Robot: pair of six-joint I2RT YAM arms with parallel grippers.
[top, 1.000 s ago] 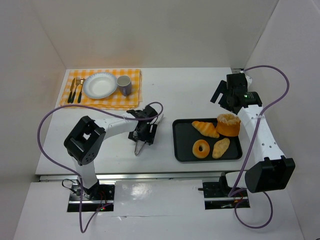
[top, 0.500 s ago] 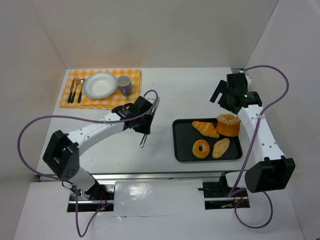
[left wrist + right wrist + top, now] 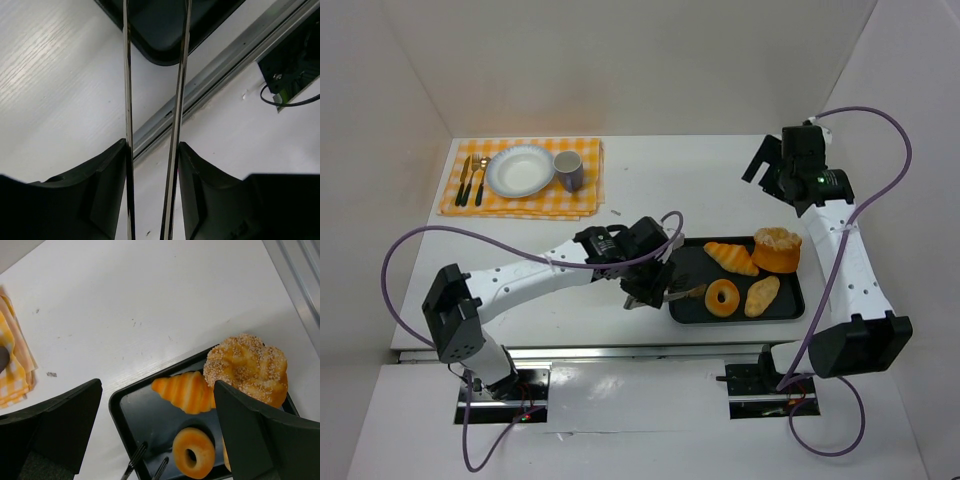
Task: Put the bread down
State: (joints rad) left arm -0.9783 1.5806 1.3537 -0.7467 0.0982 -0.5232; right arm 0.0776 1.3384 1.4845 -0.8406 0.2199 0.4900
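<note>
My left gripper (image 3: 646, 283) is shut on metal tongs (image 3: 682, 294), whose tips reach over the left near corner of the black tray (image 3: 682, 316). In the left wrist view the two tong arms (image 3: 180, 75) run between my fingers (image 3: 110, 175) over the tray corner (image 3: 160, 30). The tray holds a croissant (image 3: 731, 257), a sesame bun (image 3: 777, 248), a ring doughnut (image 3: 722, 297) and an oval roll (image 3: 761, 294). My right gripper (image 3: 772, 172) is open and empty, high behind the tray. Its view shows the croissant (image 3: 187, 391), bun (image 3: 247, 367), doughnut (image 3: 192, 452) and tong tips (image 3: 135, 460).
A yellow checked placemat (image 3: 520, 203) lies at the far left with a white plate (image 3: 519, 171), a mug (image 3: 568, 170) and cutlery (image 3: 472, 180). White walls enclose the table on three sides. A metal rail (image 3: 235, 55) runs along the near edge.
My left arm has swung right from the middle of the table to the tray's left edge, carrying the tongs. My right gripper has shifted slightly farther back.
</note>
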